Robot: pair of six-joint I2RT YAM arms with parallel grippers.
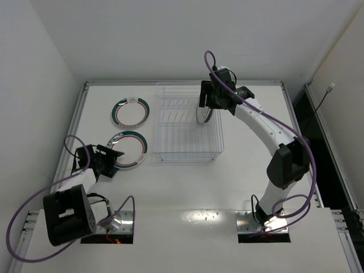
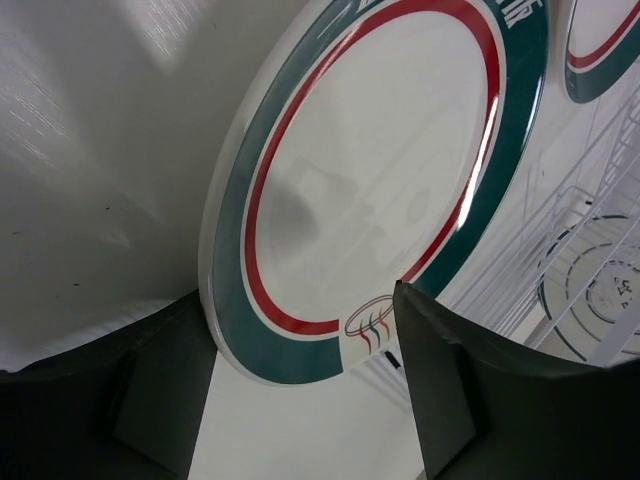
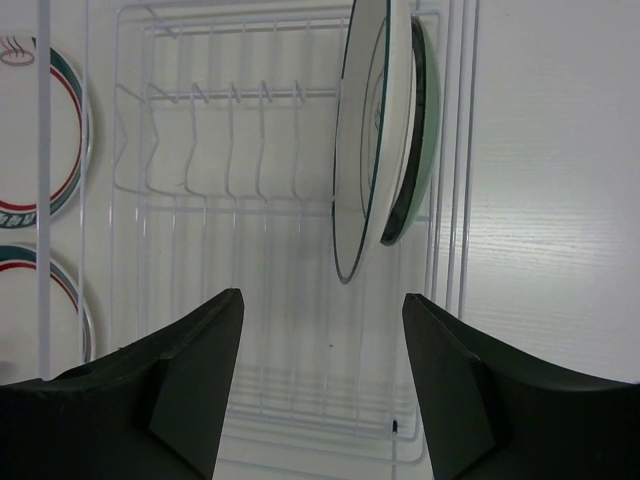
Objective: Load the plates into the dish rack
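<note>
- My left gripper [image 2: 297,290] is low over the table [image 1: 187,187] on the left side, its jaws spread wide and holding nothing.
- In the left wrist view the near-left rim of the near plate [image 2: 380,170] sits in the gap between the two fingers [image 2: 160,390]. I can't tell whether either finger touches it.
- That plate lies flat on the table, just left of the rack [image 1: 185,153]. It is white with a green band and a red ring.
- The far plate [image 1: 130,111] has the same pattern. It lies flat just beyond the near one, apart from it and also left of the rack.
- My right gripper [image 3: 321,295] hangs over the far right part of the rack. Its jaws are wide apart with nothing between them.
- The grey plate [image 3: 362,140] stands on edge in the right side of the rack, a dark ring showing along its rim.
- The teal plate [image 3: 418,140] stands on edge right behind it, on the side toward the rack's right wall, and looks smaller. They are very close, but I can't see if they touch.
- The divider slots to the left of those two plates hold nothing.
</note>
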